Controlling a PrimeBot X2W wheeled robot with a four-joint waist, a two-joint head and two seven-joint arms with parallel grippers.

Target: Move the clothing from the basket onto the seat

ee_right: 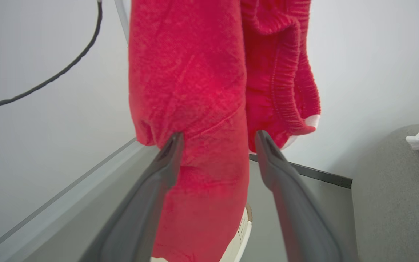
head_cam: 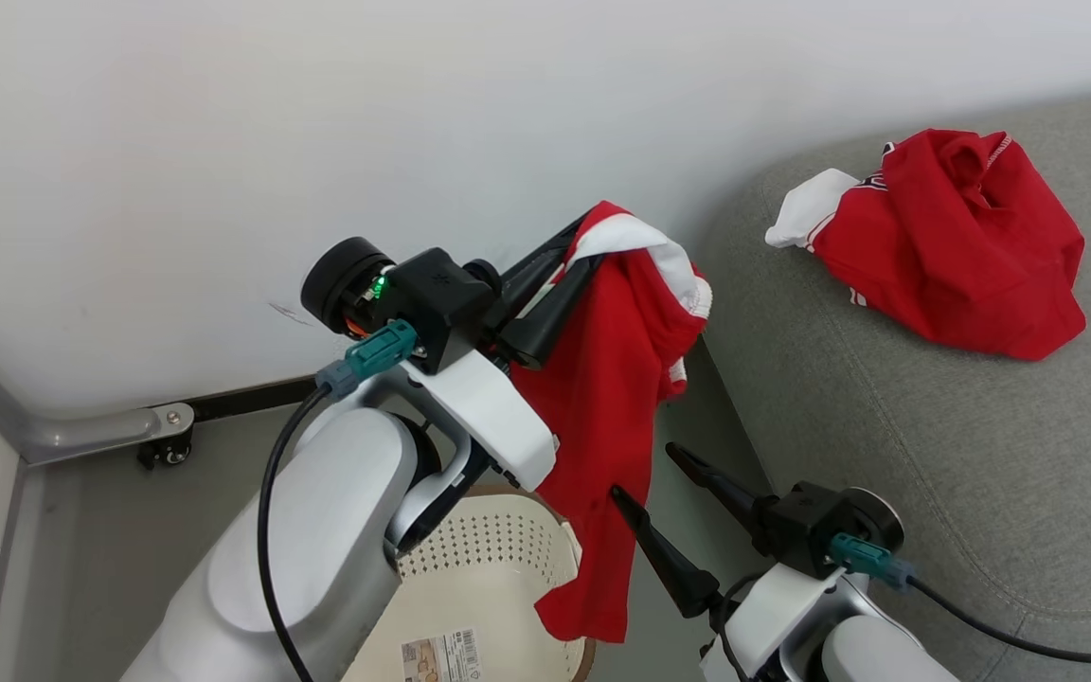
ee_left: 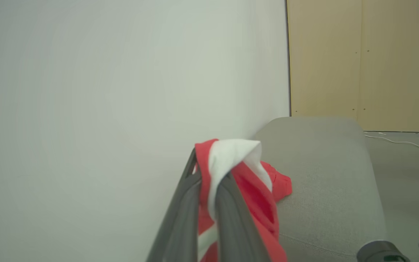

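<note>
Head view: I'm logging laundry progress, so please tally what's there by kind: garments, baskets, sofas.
Red garments: 2, the hanging garment and the garment on the sofa
Baskets: 1, the basket
Sofas: 1, the sofa
Total: 4

Bright, even light; soft wrist-view blur.
</note>
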